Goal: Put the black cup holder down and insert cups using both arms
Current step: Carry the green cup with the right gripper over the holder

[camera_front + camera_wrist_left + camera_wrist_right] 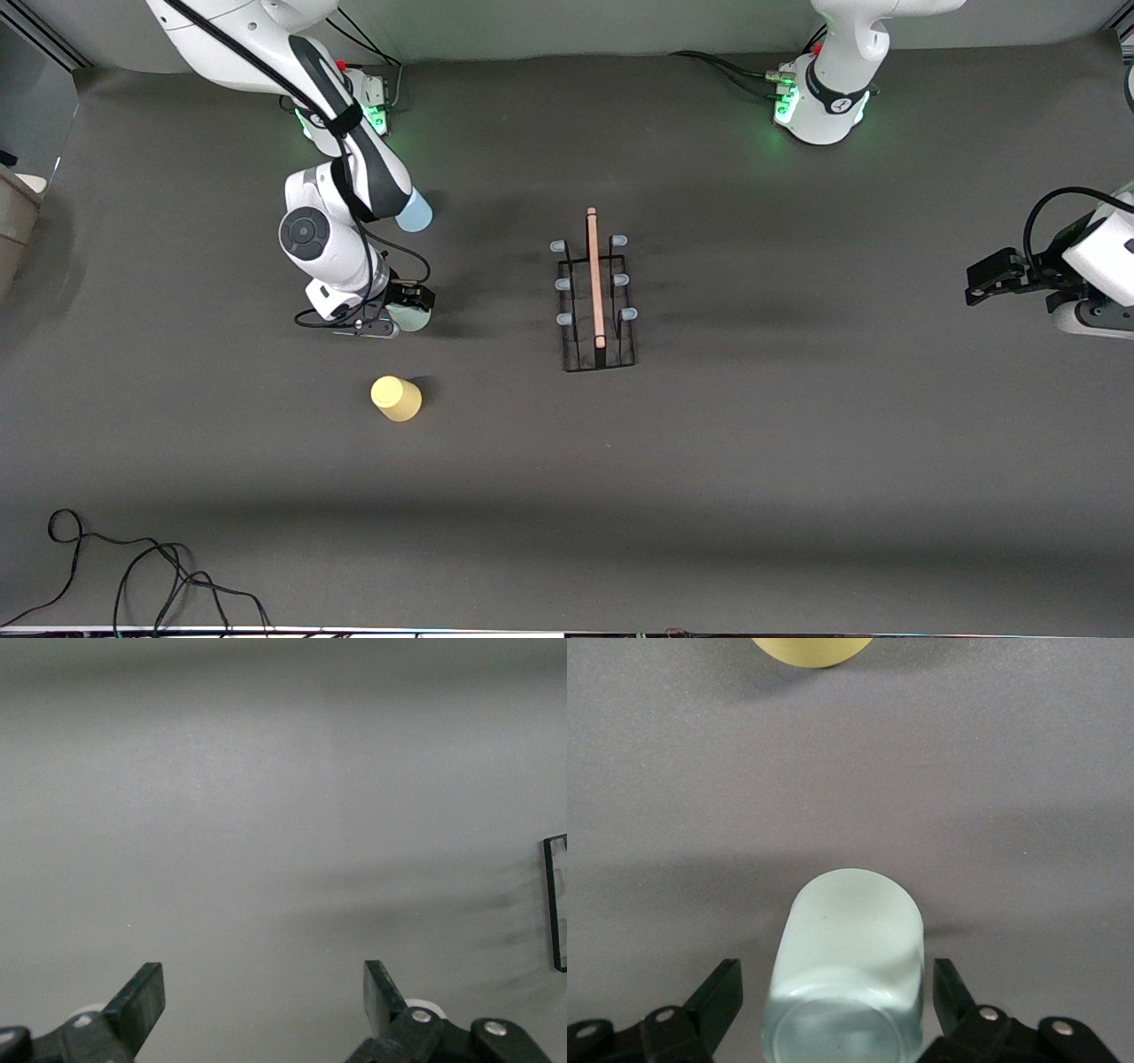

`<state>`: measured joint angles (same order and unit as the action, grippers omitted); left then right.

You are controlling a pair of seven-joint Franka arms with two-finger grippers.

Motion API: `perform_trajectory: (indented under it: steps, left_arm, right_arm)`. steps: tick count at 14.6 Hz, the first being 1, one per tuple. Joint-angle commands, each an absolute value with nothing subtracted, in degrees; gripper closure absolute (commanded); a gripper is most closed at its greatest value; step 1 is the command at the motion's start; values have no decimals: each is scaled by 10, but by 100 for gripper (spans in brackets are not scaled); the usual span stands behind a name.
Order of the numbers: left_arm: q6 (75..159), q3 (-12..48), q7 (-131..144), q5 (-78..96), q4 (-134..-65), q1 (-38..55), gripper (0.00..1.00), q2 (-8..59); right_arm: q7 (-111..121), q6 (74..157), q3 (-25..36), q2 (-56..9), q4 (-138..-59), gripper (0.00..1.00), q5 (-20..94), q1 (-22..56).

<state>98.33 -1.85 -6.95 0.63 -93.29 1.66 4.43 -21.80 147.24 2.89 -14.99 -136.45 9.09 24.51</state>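
Yellow cup (396,398) stands free; right claw (400,317) straddles the grey-green cup (846,974), fingers apart; left claw (997,276) waits open.

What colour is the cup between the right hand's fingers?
Pale grey-green cup, upside down between the right hand's open fingers; it shows best in the right wrist view.

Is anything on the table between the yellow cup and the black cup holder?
No. In the front view, only bare dark table lies between the yellow cup and the black cup holder.
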Motion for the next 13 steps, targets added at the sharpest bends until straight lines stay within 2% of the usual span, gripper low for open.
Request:
perform_trajectory:
  steps: [1, 5, 9, 11, 13]
  left_arm:
    - [978, -20, -59, -5, -941, 24, 0, 35]
    - [991, -20, -62, -5, -940, 20, 1, 40]
    - [992, -20, -63, -5, -940, 19, 1, 45]
    - [991, -20, -60, -5, -940, 23, 0, 44]
    - [984, -20, -58, -5, -940, 24, 1, 43]
  right_arm:
    - [-215, 1478, 32, -152, -1361, 98, 102, 251]
    - [-223, 1425, 31, -98, -1352, 100, 103, 251]
    - [-228, 1270, 32, -33, -1290, 100, 102, 251]
    - [-274, 1180, 29, -25, -1236, 100, 100, 257]
    - [-343, 1144, 30, -27, -1195, 100, 101, 306]
